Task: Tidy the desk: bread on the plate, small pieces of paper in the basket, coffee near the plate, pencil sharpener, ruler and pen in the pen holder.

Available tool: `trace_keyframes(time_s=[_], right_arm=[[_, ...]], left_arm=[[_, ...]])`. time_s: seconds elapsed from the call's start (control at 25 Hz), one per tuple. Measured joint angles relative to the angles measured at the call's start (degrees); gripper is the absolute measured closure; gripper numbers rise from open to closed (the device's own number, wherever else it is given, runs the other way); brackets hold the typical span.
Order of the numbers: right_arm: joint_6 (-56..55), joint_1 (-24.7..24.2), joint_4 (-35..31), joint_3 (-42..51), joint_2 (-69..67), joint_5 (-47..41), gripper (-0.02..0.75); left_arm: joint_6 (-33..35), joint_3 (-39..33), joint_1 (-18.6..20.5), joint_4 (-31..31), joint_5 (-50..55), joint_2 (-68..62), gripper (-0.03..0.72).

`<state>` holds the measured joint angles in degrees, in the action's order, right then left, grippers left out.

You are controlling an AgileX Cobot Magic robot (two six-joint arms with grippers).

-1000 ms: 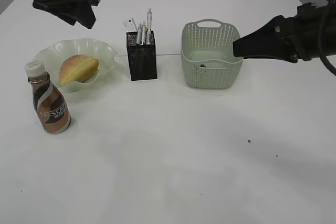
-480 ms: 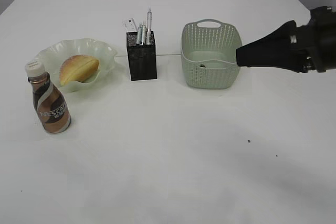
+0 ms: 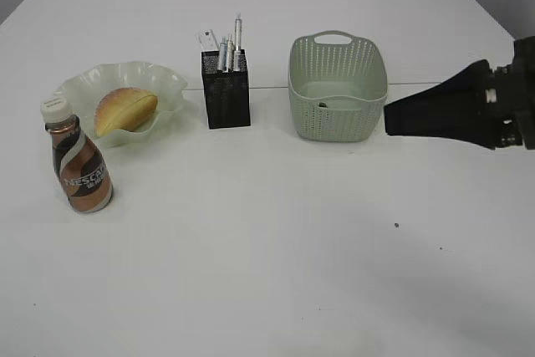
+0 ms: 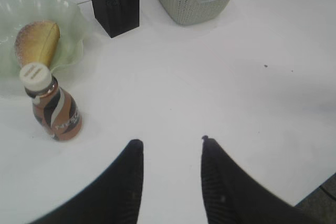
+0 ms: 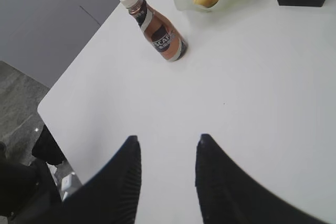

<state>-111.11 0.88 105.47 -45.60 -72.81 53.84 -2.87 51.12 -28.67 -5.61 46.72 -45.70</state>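
Where the white table (image 3: 267, 273) meets the left of the exterior view, a brown coffee bottle with a white cap (image 3: 77, 159) stands upright just in front of a pale green ruffled glass plate (image 3: 163, 81) that carries a golden bread roll (image 3: 124, 109). Right of the plate stands a black mesh pen holder (image 3: 226, 89) with pens (image 3: 236, 37) sticking out, then a pale green perforated plastic basket (image 3: 337, 88). At the right edge the right gripper (image 5: 165, 142) hovers beside the basket, empty, its fingers parted. The left gripper (image 4: 169, 144) shows only in its wrist view, spread apart above bare table, holding nothing
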Motion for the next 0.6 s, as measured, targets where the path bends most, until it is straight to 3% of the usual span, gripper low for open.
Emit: trace_keyframes(time_s=[0.32, 0.6], right_arm=[[0.70, 0.08, 0.00, 4.18, 1.69, 1.19, 0.478], [1.18, 0.08, 0.00, 4.69, 2.40, 1.55, 0.478]], left_arm=[[0.19, -13.77, 0.00, -0.02, 1.93, 25.60, 0.413], [0.23, -16.19, 0.00, 1.94, 15.50, 39.53, 0.415]])
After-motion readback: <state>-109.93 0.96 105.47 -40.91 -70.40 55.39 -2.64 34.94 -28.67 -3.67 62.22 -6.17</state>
